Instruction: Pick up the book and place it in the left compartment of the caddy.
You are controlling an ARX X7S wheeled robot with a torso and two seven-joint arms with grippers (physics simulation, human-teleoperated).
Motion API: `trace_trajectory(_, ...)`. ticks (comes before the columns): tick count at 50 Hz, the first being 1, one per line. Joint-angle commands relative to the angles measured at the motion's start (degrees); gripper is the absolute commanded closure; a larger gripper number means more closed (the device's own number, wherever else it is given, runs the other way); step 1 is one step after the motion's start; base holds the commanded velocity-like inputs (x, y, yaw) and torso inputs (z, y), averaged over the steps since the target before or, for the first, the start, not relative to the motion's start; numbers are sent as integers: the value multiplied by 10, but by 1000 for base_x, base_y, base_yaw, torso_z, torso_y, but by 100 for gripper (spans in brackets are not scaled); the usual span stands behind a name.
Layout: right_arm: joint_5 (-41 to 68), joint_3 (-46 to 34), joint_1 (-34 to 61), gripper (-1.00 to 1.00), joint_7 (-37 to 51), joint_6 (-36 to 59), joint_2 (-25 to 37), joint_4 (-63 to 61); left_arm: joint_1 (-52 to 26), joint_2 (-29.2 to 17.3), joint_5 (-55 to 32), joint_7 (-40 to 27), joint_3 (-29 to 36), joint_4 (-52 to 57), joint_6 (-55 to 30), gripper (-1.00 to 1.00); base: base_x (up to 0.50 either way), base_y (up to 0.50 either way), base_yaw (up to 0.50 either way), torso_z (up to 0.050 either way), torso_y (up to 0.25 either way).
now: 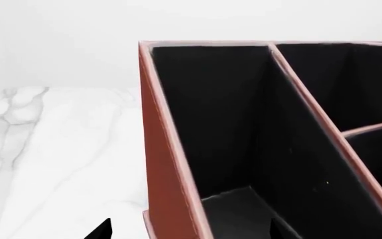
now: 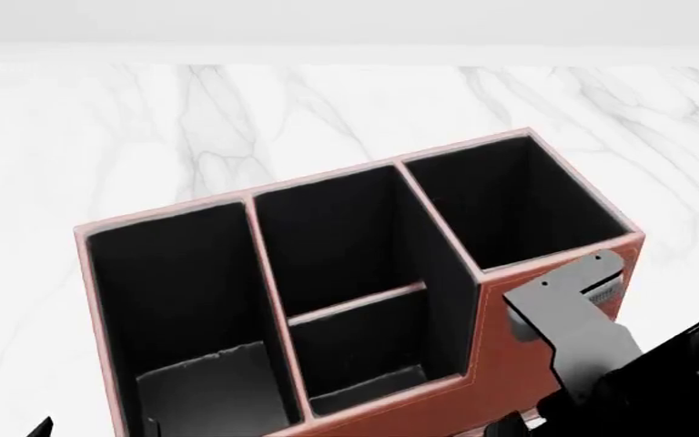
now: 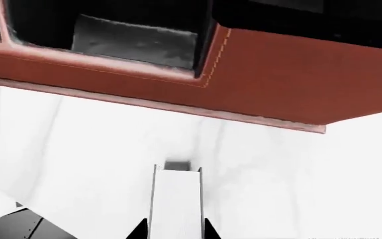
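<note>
Book [image 3: 176, 199]: white page edge up, clamped between right gripper [image 3: 175, 234] fingers — just short of caddy [image 3: 277, 74].
Left gripper [image 1: 184, 231]: grip unclear.

One caddy [image 2: 495, 364] with three sections, one book [image 3: 176, 199], one marble table [image 2: 143, 137], two robot arms

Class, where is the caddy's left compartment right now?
Head view: the left compartment is the caddy section at far left, beside the crossbar-split middle section.
</note>
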Motion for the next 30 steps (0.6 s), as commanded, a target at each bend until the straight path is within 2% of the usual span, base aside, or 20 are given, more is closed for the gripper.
trace_trajectory(1,82,22,2,100,11,8,3,-11,0,-2,-2,-2,2,1,0,-100,0,0,0,0,0)
trace_trajectory(9,212,49,145,100,125,106,5,-10,-2,-3,-6,-3,4,1,-3,-100,0,0,0,0,0)
trace_trajectory(13,237,59,207,100,150,136,-12,9,-3,-4,-8,-3,4,1,-5,-100,0,0,0,0,0)
trace_trajectory(20,239,70,277,100,136,172,-62,79,-7,-4,-11,-3,5,-1,-7,-100,0,0,0,0,0)
trace_trajectory(30,189,74,313,100,72,192,-124,158,-6,-6,-13,-4,7,0,-7,-100,0,0,0,0,0)
